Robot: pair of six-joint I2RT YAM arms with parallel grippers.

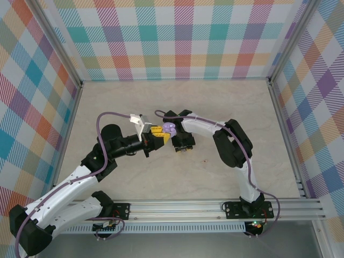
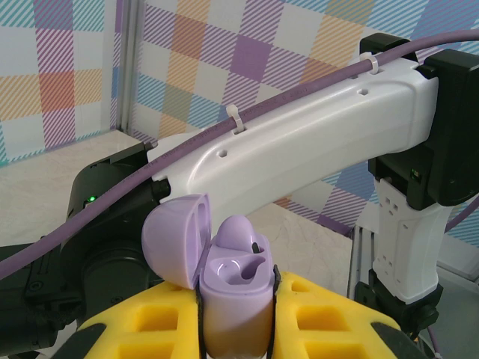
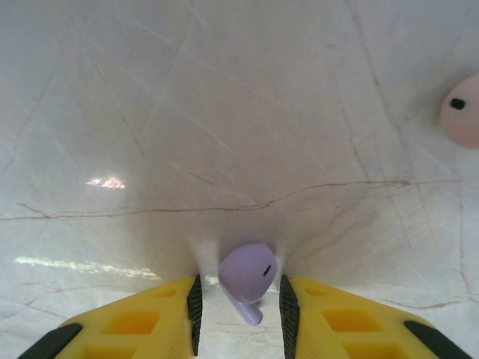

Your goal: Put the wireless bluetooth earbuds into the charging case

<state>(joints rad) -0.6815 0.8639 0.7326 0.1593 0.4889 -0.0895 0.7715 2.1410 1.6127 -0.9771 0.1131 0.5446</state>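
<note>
Item 1. Left gripper (image 2: 236, 333): yellow-fingered claw, closed hard on the charging case (image 2: 232, 295), one finger against each side. In the overhead view it (image 1: 157, 135) was raised over the middle of the table (image 1: 123, 102), fingers directed toward the right arm.

Item 2. Charging case: pale purple, held upright in the left claw, seen from above at (image 1: 169, 129). Lid (image 2: 176, 239) was hinged open and leaning back to the left, its hollow inner face exposed.

Item 3. First earbud (image 2: 238, 233): purple, seated in the far well of the case, its rounded head standing above the rim. The near well (image 2: 238, 271) was an open recess.

Item 4. Right gripper (image 3: 239, 310): yellow fingers with dark pads, set narrow and low over the table (image 3: 224, 112), one on each side of the second earbud (image 3: 247, 271). A strip of table showed between the left-hand pad and the earbud; contact at the other pad could not be told. Overhead position at (image 1: 183, 144), just beside the left claw.

Item 5. Second earbud: purple, between the right claw's pads, rounded head toward the wrist camera, stem away from it.

Item 6. Right arm link (image 2: 299, 149): white, purple cable tied along it, crossing behind the case.

Item 7. Pinkish round object (image 3: 462, 112): at the frame edge, on the table, one dark spot, well apart from the claw
</note>
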